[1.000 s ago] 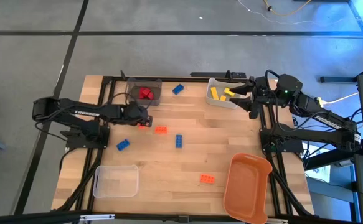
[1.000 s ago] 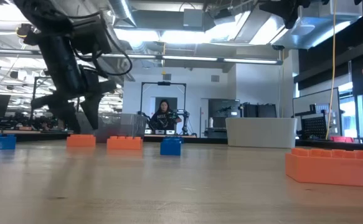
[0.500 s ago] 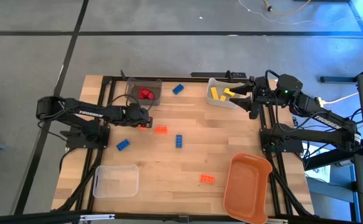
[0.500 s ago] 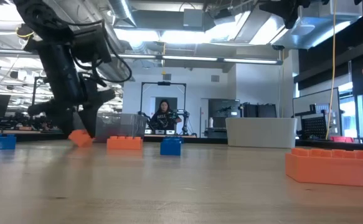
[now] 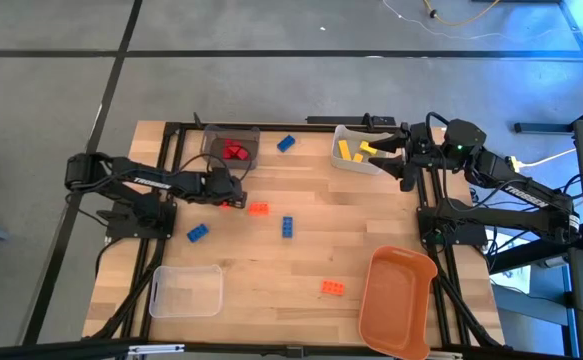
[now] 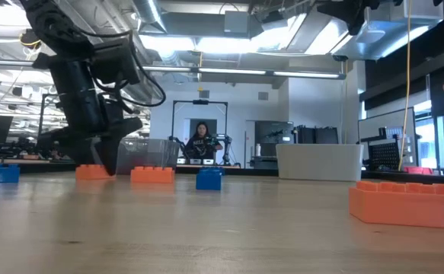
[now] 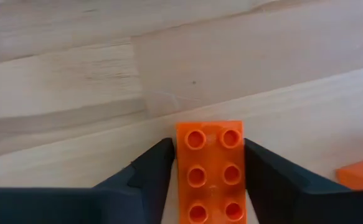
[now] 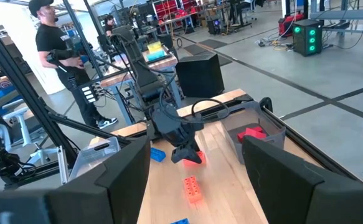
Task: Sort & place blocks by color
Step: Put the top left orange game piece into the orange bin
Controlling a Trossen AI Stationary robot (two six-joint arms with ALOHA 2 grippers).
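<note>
Small studded blocks lie flat on the wooden table: an orange one [image 5: 258,209], blue ones [image 5: 287,227] [image 5: 198,233] [image 5: 286,143], and another orange [image 5: 333,288]. Red blocks [image 5: 234,151] sit in a dark bin, yellow ones [image 5: 349,151] in a pale bin. My left gripper [image 5: 233,199] is down at the table, shut on one orange block [image 7: 209,174]. My right gripper [image 5: 398,158] hangs open beside the pale bin at the table's far right, touching nothing. My left gripper pinches the orange block by its two long sides [image 7: 180,168], one dark finger [image 7: 150,177] on each side and lying along the block's length. The fingers come from above, slanting down. The block [image 6: 94,172] sits flat on the table, studs up.
A dark bin [image 5: 214,137] stands just beyond the left gripper and a pale bin [image 5: 339,160] at the far right. A clear bin [image 5: 186,291] and an orange bin [image 5: 399,300] sit along the near edge. A person stands in the room behind the table.
My left gripper came down over the orange block and closed on its sides. The block tipped up on one edge half a second ago and lies flat again now, shifted slightly along the table. The right arm kept still.
</note>
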